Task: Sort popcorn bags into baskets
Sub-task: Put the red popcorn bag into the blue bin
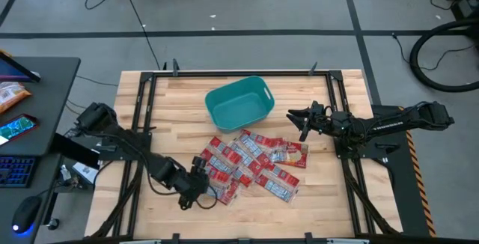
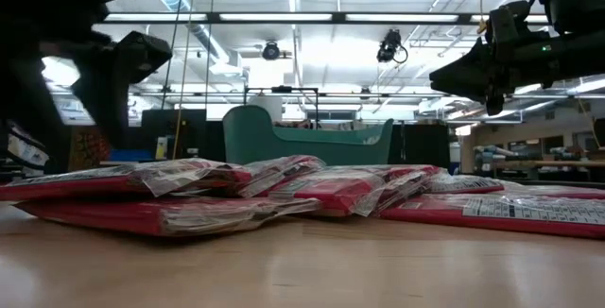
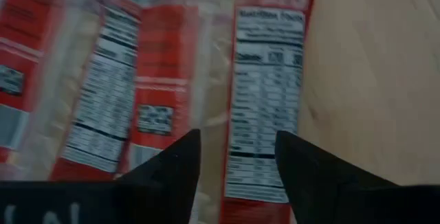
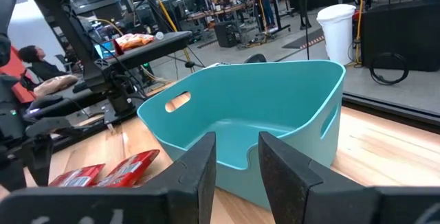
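Several flat red popcorn bags (image 1: 254,165) with white printed panels lie overlapping in a loose pile on the wooden table, near its middle (image 2: 284,190). The teal basket (image 1: 258,87) stands just beyond them toward the far edge, with nothing in it (image 4: 275,107). My left gripper (image 1: 208,178) is open and points down over the left end of the pile. Its two fingers straddle a bag's nutrition panel (image 3: 265,93) from above. My right gripper (image 1: 294,118) hovers open in the air to the right of the basket, pointing at it (image 4: 237,148).
A metal frame (image 1: 150,94) borders the table. Bare wood lies left of the pile and along the near edge. A desk at the left carries an orange snack packet (image 1: 11,94). A seated person (image 4: 34,62) and a white bin (image 4: 337,25) show in the room beyond.
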### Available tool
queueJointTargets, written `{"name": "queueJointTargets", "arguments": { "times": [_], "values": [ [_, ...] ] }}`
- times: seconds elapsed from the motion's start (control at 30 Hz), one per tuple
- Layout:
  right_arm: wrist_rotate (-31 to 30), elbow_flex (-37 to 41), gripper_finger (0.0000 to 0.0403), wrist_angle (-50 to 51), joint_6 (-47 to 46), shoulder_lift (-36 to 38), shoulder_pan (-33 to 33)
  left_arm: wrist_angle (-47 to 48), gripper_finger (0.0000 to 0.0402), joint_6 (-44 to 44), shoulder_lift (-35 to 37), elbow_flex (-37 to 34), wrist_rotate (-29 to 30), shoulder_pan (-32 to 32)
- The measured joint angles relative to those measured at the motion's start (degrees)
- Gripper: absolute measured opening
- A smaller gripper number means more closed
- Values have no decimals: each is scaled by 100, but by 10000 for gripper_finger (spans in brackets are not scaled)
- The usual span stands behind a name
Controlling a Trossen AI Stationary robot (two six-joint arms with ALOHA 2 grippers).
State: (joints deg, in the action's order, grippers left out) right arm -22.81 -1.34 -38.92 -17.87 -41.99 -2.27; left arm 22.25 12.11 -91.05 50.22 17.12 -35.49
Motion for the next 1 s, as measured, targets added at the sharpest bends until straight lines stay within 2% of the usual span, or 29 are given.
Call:
{"name": "queueJointTargets", "arguments": {
  "times": [0.2, 0.33, 0.4, 0.5, 0.77, 1.0],
  "values": [
    [0, 0, 115, 0, 0, -1, -1, 13, 253, 662, -71, 12, 93, -367],
    [0, 0, 115, 0, 0, 1, 0, 16, 264, 1176, -311, 13, 776, -693],
    [0, 0, 115, 0, 0, -1, -1, 25, 265, 1364, -499, 74, 1217, -811],
    [0, 2, 115, 0, 0, -1, 0, 113, 265, 1420, -775, 239, 1522, -944],
    [0, 0, 115, 0, 0, -1, 1, 894, 259, 1281, -1502, 821, 1819, -999],
    [0, 0, 115, 0, 0, 1, -1, 1027, 205, 1630, -1568, 924, 1754, -930]
  ]
}}
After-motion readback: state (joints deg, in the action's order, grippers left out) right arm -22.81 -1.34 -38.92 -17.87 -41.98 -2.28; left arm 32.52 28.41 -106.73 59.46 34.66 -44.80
